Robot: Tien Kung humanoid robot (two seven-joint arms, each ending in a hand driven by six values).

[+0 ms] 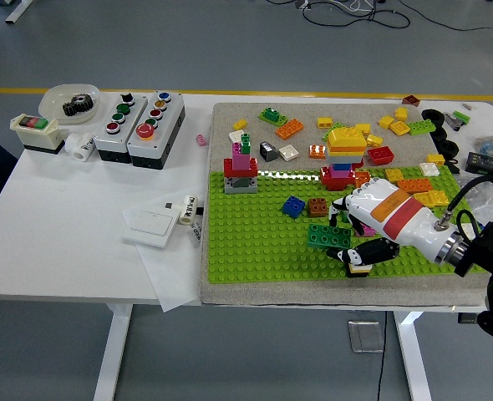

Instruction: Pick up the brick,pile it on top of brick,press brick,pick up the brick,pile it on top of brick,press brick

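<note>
One robot hand, the right hand (365, 224), low over the green baseplate (255, 242), fingers curled by a dark green brick (328, 236), grip on it unclear; brick stack (344, 156) just behind; loose bricks (397, 125) scattered beyond

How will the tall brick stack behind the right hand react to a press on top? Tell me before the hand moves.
The stack looks rigid: hard plastic bricks, so it should not flex. It seems seated on the green baseplate, which likely resists sliding. It is tall, with a wider yellow top, so an off-centre press might tilt it. The right hand sits just in front.
</note>
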